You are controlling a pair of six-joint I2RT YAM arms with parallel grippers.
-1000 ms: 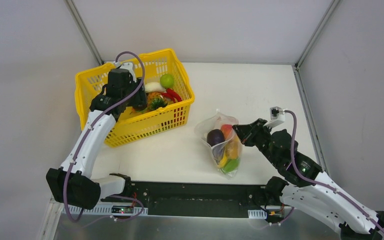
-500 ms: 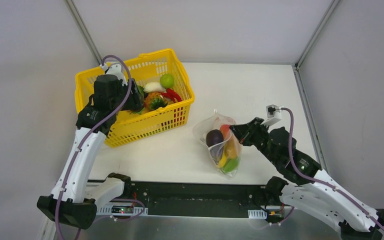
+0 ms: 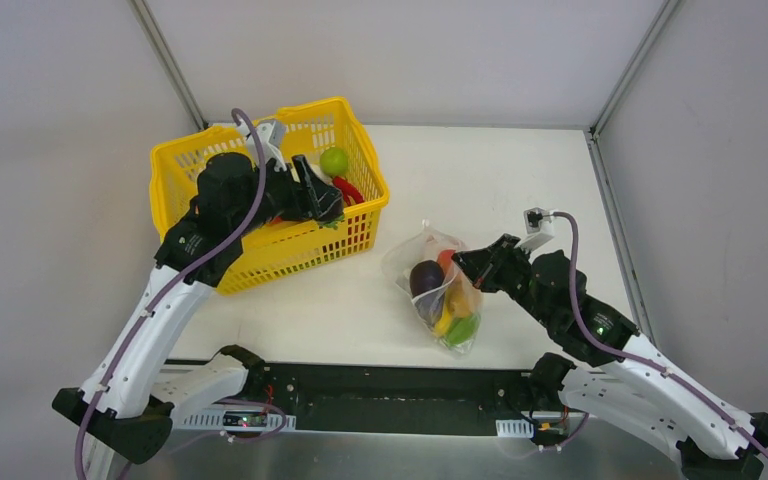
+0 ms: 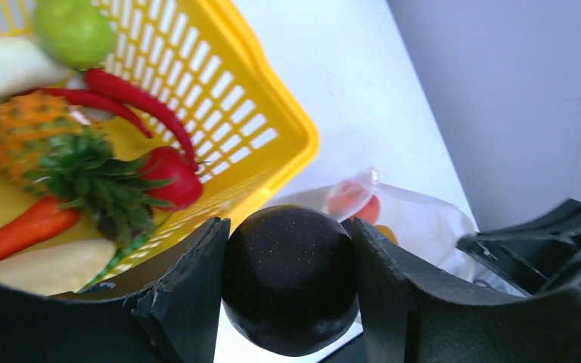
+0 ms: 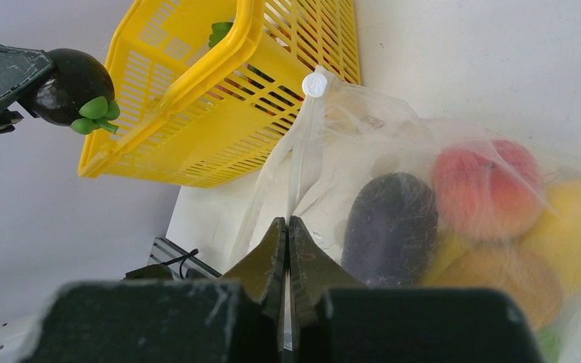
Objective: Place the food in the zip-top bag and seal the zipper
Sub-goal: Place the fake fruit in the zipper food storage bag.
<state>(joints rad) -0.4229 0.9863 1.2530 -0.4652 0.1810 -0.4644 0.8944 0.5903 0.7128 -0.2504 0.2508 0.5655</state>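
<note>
My left gripper (image 4: 289, 227) is shut on a round dark purple fruit (image 4: 289, 291) with a green calyx. It holds the fruit in the air over the yellow basket's right rim (image 3: 325, 203); the fruit also shows in the right wrist view (image 5: 72, 85). The clear zip-top bag (image 3: 440, 292) lies on the table with an eggplant (image 5: 389, 227), a red peach (image 5: 488, 189) and yellow and green pieces inside. My right gripper (image 5: 287, 223) is shut on the bag's upper edge strip (image 5: 302, 151) and holds it up; in the top view it (image 3: 457, 258) is at the bag's right side.
The yellow mesh basket (image 3: 175, 170) stands at the back left. It holds a green round fruit (image 4: 74, 30), red chillies (image 4: 132, 94), a pineapple (image 4: 38, 140), a carrot (image 4: 15, 231) and white pieces. Grey walls close in the table on three sides.
My left gripper has risen out of the basket with the dark fruit and swung right towards the basket's near right rim. My right gripper has shifted slightly left with the bag's edge.
</note>
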